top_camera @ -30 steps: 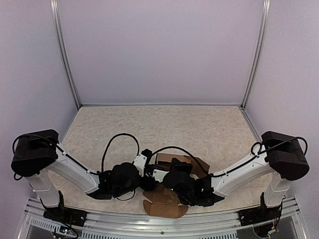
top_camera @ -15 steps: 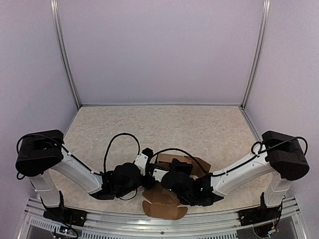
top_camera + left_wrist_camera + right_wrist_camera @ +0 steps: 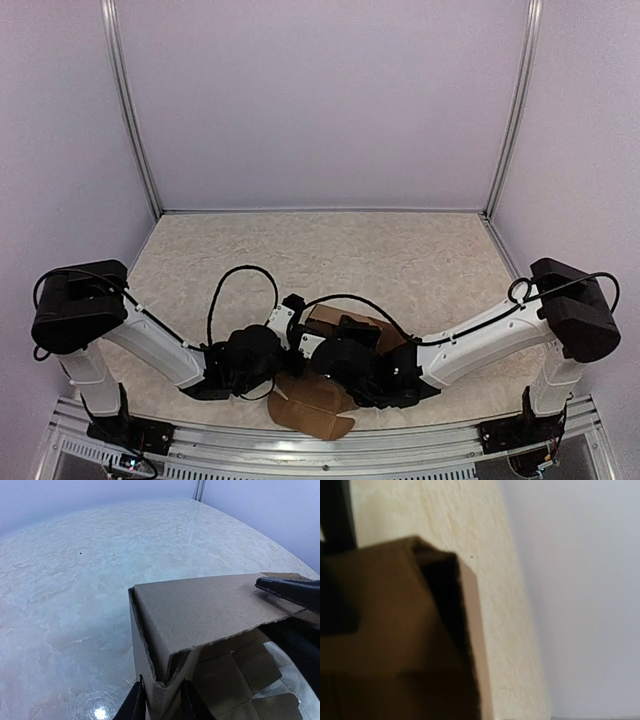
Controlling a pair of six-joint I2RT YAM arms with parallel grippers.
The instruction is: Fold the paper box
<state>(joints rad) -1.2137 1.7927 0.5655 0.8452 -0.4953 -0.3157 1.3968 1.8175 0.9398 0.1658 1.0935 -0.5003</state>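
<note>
Shows 1 part-folded paper box (image 3: 200, 610), 1 upright wall clamped in the left gripper (image 3: 160, 705), with right gripper (image 3: 318, 352) slightly open.

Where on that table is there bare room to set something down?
The far half of the table is bare up to the back wall. Crowded: the near middle, where the left arm and right arm meet over the paper box.

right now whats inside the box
Inside the box, under its top flap, only brown inner flaps show, no contents. Deeper in is covered by that flap, so I cannot tell.
</note>
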